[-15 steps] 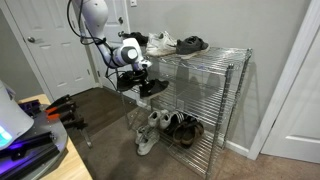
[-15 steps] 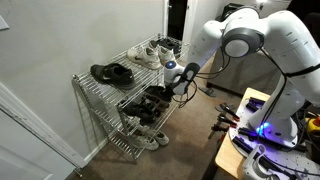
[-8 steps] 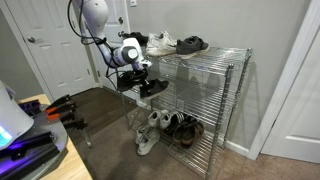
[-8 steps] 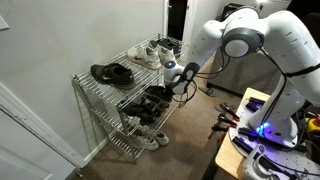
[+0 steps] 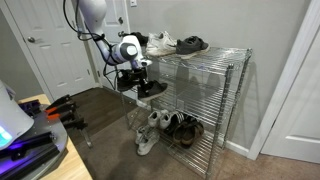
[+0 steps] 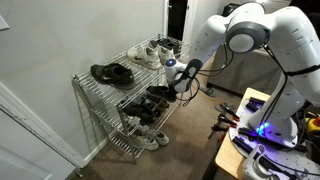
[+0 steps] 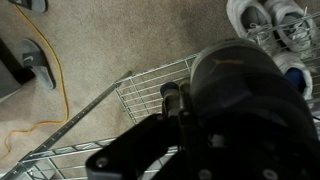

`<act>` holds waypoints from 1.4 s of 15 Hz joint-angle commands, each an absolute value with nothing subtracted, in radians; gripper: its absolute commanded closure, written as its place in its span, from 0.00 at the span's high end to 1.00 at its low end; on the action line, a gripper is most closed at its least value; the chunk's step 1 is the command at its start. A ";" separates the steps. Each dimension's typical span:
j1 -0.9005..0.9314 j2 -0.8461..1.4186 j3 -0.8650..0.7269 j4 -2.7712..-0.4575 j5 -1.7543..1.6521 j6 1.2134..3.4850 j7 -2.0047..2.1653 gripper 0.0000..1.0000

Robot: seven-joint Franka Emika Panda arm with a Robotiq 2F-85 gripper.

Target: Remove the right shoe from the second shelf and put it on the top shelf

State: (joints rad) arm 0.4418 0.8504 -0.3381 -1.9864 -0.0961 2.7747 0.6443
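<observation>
The right shoe (image 5: 152,87) is black and sits at the near end of the second shelf (image 5: 195,95) of the chrome rack. My gripper (image 5: 137,76) is shut on it from above. In the wrist view the shoe (image 7: 245,85) fills the frame between my fingers (image 7: 190,115), just above the wire grid (image 7: 140,95). In an exterior view my gripper (image 6: 177,87) holds the shoe (image 6: 165,92) beside its black twin (image 6: 140,104). The top shelf (image 5: 215,52) (image 6: 128,62) carries other shoes.
White sneakers (image 5: 160,42) (image 6: 152,52) and dark shoes (image 5: 192,43) (image 6: 110,72) lie on the top shelf. More shoes (image 5: 165,125) fill the lowest tier. A door (image 5: 55,45) stands behind the arm. A table edge (image 5: 40,150) is in front.
My gripper and the black shoe have shifted slightly up and toward the rack's open end; everything else is still.
</observation>
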 commanded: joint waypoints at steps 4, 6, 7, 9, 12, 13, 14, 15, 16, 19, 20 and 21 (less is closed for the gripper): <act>0.459 0.693 -0.390 -2.198 -0.140 2.783 0.636 0.03; 0.479 0.671 -0.430 -2.236 -0.158 2.784 0.662 0.03; 0.482 0.660 -0.445 -2.253 -0.167 2.785 0.669 0.03; 0.489 0.643 -0.483 -2.283 -0.174 2.787 0.689 0.03; 0.474 0.613 -0.519 -2.330 -0.169 2.801 0.706 0.03; 0.467 0.602 -0.531 -2.346 -0.165 2.805 0.716 0.03; 0.457 0.591 -0.541 -2.364 -0.159 2.815 0.728 0.03; 0.449 0.581 -0.550 -2.380 -0.155 2.825 0.739 0.03; 0.436 0.568 -0.555 -2.399 -0.150 2.838 0.746 0.03; 0.387 0.536 -0.551 -2.443 -0.110 2.877 0.767 0.03; 0.367 0.526 -0.545 -2.456 -0.084 2.894 0.775 0.03; 0.354 0.515 -0.542 -2.469 -0.064 2.910 0.784 0.03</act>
State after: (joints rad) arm 0.3989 0.6001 -0.5549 -2.3944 -0.1106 2.8565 0.7544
